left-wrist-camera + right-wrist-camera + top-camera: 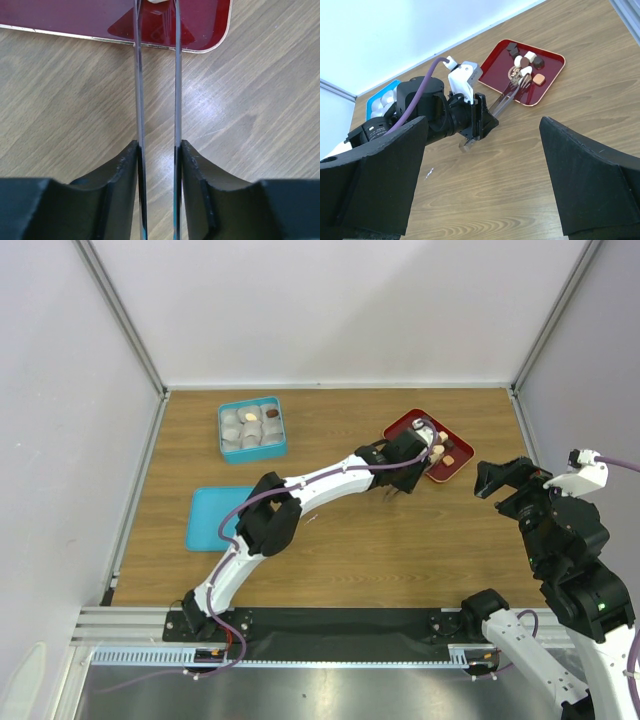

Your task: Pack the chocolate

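- A wooden bench (pixel 400 550) seen from above carries 2 robot arms, a red tray (pixel 552 67), a teal box (pixel 222 430) and a flat teal lid (pixel 210 520).
- The chocolate (pixel 529 55) lies in a loose cluster on the red tray, at the far right of the bench. The pieces are dark brown, tan and cream, some round and some square.
- The left arm stretches diagonally across the bench towards the tray.
- The left tool (pixel 157 147) is clamped on a pair of long metal tongs (pixel 139 75), with 1 blade pressed against the inner face of each finger.
- The 2 blades run nearly parallel, a narrow gap between them, out over the tray's near edge.
- In the left wrist view a cream piece shows between the blade tips at the very top edge. Whether the blades touch it cannot be told.
- The right tool (pixel 498 478) hangs above the bench just right of the tray, its fingers spread wide apart and holding nothing.
- The teal box sits at the far left, well apart from the tray. It is filled with white paper cups (pixel 243 441), and a few of them hold a sweet.
- The teal lid lies flat on the bench, nearer than the box.
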### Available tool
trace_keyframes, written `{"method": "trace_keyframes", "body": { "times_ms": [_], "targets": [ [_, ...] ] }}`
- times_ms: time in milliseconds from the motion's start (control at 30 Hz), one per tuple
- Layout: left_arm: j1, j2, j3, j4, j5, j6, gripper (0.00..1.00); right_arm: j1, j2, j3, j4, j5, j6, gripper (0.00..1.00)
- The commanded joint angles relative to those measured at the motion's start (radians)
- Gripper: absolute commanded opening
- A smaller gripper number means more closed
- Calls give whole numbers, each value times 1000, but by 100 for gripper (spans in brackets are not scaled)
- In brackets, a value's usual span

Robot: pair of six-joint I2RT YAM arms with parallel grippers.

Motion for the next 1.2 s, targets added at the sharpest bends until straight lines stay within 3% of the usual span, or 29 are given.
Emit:
{"method": "trace_keyframes", "body": {
  "times_ms": [0, 433, 733, 1167],
  "targets": [
    [6, -24, 39, 12, 7, -3, 41, -1, -5, 18, 3, 23, -10, 100],
    [13, -215, -45, 32, -18, 12, 38, -1, 9, 3, 20, -2, 11, 99],
    [102, -351, -130, 12, -42, 25, 38, 0, 18, -3, 35, -23, 23, 99],
    [435, -613, -412, 35, -85, 48, 38, -3, 32, -23, 67, -45, 22, 99]
  ]
}}
